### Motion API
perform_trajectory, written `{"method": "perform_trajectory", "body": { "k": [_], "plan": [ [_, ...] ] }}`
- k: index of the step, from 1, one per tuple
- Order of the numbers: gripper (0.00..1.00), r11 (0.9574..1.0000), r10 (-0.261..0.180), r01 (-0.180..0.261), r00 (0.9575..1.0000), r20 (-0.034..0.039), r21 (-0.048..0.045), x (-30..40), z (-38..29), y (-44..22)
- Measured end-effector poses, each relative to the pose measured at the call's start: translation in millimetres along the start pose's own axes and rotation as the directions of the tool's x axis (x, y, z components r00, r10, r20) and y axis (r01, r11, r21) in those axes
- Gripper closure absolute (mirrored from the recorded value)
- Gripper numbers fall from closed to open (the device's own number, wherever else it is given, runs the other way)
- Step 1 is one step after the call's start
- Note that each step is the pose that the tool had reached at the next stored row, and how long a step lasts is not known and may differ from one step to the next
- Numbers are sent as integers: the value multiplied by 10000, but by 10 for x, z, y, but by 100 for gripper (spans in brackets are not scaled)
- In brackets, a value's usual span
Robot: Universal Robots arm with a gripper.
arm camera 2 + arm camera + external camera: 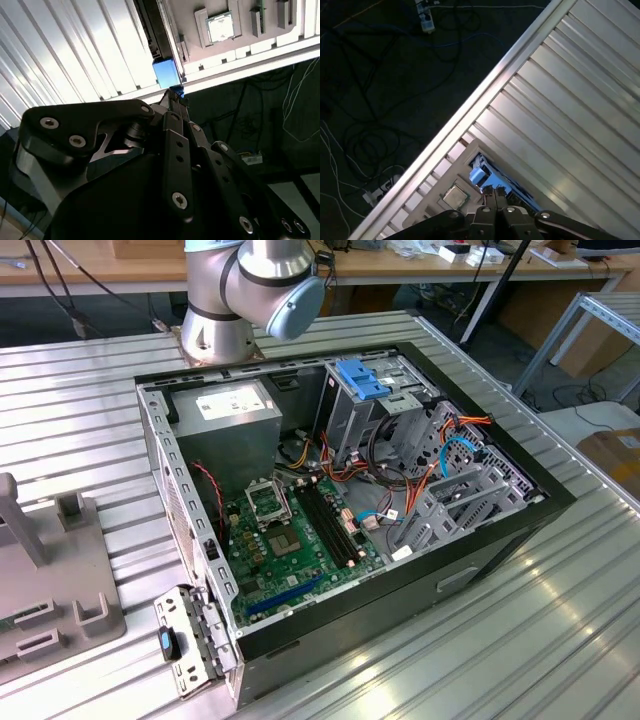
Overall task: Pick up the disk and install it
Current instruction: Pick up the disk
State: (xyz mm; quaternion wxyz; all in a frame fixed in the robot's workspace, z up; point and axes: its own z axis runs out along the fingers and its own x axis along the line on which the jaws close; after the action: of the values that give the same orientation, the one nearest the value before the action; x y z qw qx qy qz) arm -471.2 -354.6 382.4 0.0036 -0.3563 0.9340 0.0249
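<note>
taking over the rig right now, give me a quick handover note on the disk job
The end effector sits at the blue end of the disk, as seen in both wrist views. Whether it has a grip cannot be told.
The disk lies in the grey tray that holds a processor chip, on the ribbed table.
Done: the end effector is at the disk.
Left: the disk is not yet installed in the open computer case.

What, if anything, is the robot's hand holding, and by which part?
It cannot be told. The hand is at the blue end of the disk, but a grip on it is not clear.
</note>
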Motion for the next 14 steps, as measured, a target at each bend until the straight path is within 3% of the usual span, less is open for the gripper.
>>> {"method": "perform_trajectory", "body": {
  "k": [4, 10, 11, 14],
  "plan": [
    [89, 9972, -753, 753, 9972, -32, -19, -1, 0, 0],
    [89, 9960, -888, 888, 9960, -37, -23, -1, 1, 1],
    [89, 9908, -1354, 1353, 9908, -57, -37, -1, 1, 1],
    [89, 9790, -2038, 2037, 9790, -84, -59, -2, 1, 1]
  ]
}}
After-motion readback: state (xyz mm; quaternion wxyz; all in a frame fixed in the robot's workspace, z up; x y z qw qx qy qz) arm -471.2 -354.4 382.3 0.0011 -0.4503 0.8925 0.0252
